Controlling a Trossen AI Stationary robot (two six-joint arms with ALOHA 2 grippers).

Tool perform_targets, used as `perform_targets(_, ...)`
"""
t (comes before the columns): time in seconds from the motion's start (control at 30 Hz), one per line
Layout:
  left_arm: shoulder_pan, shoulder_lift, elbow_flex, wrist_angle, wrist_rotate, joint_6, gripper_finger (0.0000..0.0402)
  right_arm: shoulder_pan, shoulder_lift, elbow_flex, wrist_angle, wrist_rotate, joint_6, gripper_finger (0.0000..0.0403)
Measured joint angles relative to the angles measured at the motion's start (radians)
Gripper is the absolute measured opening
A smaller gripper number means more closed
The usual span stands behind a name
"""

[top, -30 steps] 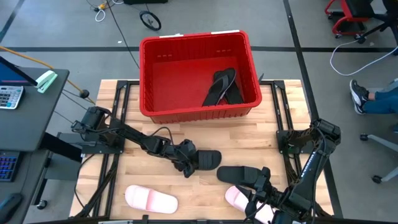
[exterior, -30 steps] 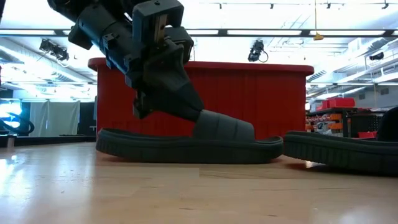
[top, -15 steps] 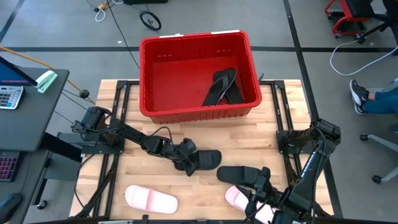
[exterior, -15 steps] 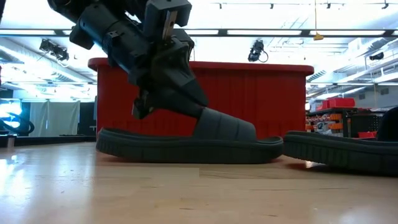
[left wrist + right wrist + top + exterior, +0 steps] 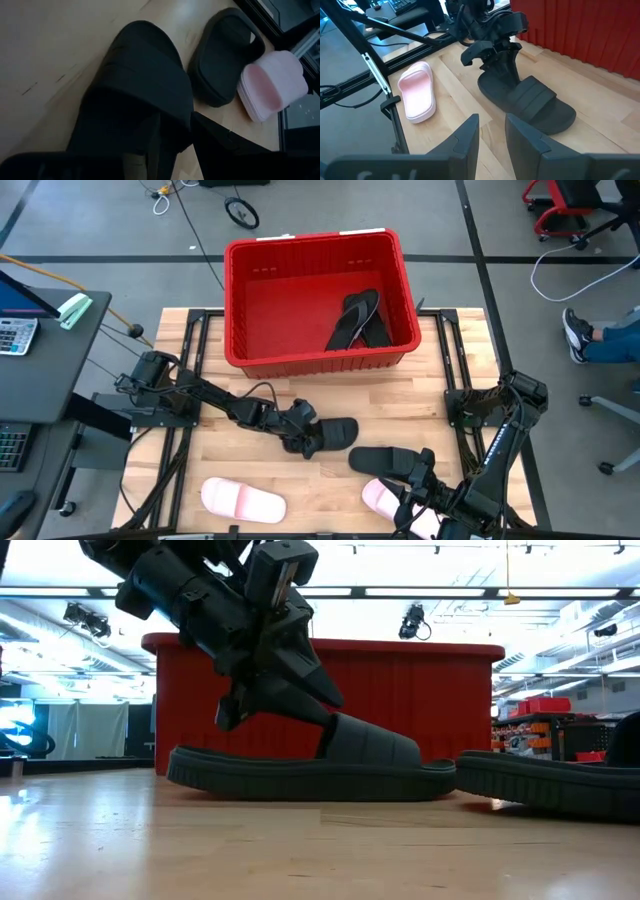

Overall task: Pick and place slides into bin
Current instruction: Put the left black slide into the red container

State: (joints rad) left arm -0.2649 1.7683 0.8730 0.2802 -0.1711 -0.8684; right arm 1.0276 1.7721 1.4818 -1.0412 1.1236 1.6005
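Note:
One black slide lies sole-down on the table's middle, and my left gripper is part open at its strap. A second black slide lies just to its right. One pink slide rests near the front edge, and another rests beside my right gripper. That gripper hangs open above the table with nothing between its fingers. The red bin stands at the far side with two black slides in it. My left gripper stands part open at the strap's heel-side edge, one finger under the strap and one on its outside. The fingers slant down from the table's left, along the slide. The sole stays on the table, and the strap is drawn up a little.
Bare wood lies between the bin's near wall and the slides. Black frame rails run along both sides of the table. In the low view the bin's wall rises right behind the middle slide.
My left gripper has rolled at the wrist while staying in place, still part open at the strap. The black slide has turned a little with it: its heel end has slid slightly along the table and the strap has risen.

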Motion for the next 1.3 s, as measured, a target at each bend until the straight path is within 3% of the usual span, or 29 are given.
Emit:
perform_targets(0.3,-0.001,0.0,0.0,-0.002,-0.014,-0.053,0.0116,0.0,0.0,0.0,0.0,0.0,0.0,0.01)
perform_targets(0.63,-0.019,0.0,0.0,-0.01,-0.142,-0.196,0.0129,0.0,0.0,0.0,0.0,0.0,0.0,0.01)
perform_targets(0.93,-0.044,0.025,-0.002,-0.01,-0.182,-0.252,0.0149,0.0,0.0,0.0,0.001,0.0,0.0,0.01)
perform_targets(1.3,-0.034,0.153,0.0,0.254,-0.186,-0.266,0.0143,0.0,0.0,0.0,0.007,0.0,-0.005,0.01)
